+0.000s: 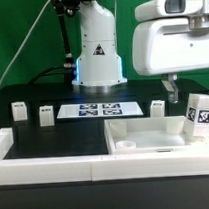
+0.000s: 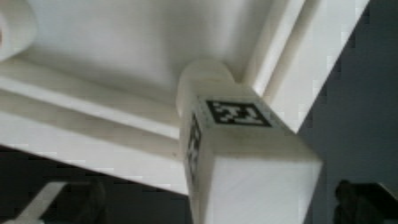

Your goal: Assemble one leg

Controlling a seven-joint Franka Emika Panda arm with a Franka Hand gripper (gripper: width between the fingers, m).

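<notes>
A leg (image 1: 200,113), a small white block with square tags, stands tilted at the right end of the large white rimmed piece (image 1: 145,140). My gripper (image 1: 190,93) hangs over it; one dark finger (image 1: 170,88) shows to the exterior view's left of the leg, apart from it. In the wrist view the leg (image 2: 240,130) runs up between my gripper's (image 2: 205,212) dark fingers (image 2: 43,205), which stand wide, with a gap on each side. The rimmed piece (image 2: 107,60) stretches to the exterior view's left of the leg. The gripper looks open around the leg.
Three more legs stand on the black table: two at the exterior view's left (image 1: 20,113) (image 1: 45,115) and one at the right (image 1: 158,108). The marker board (image 1: 101,111) lies between them. The robot base (image 1: 96,53) stands behind. A white ledge (image 1: 56,166) runs along the front.
</notes>
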